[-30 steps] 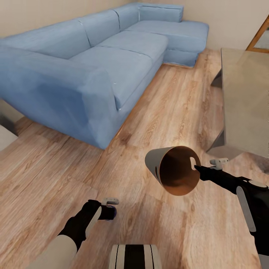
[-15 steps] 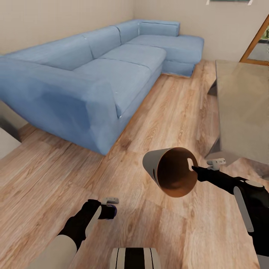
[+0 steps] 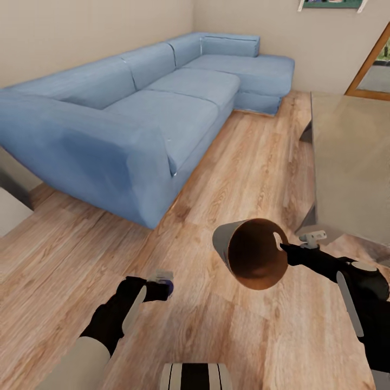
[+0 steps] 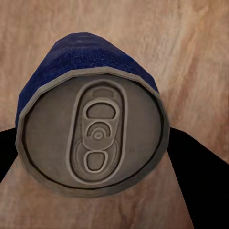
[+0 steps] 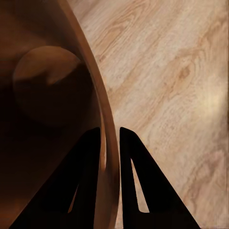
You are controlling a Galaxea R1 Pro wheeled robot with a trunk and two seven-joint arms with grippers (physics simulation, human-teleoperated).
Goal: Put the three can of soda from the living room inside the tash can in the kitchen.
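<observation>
1. The right gripper (image 3: 284, 248) pinches the rim of the bin (image 3: 246, 254), one finger inside the wall and one outside, as the right wrist view shows (image 5: 109, 143).
2. The bin is held tipped on its side above the wood floor (image 3: 244, 162), its brown inside facing the camera.
3. The left gripper (image 3: 165, 285) is closed on a blue soda can (image 4: 90, 129), whose silvery top fills the wrist view.
4. A light-blue sofa (image 3: 135, 108) runs along the wall; a grey-beige table (image 3: 352, 157) stands at the right.
</observation>
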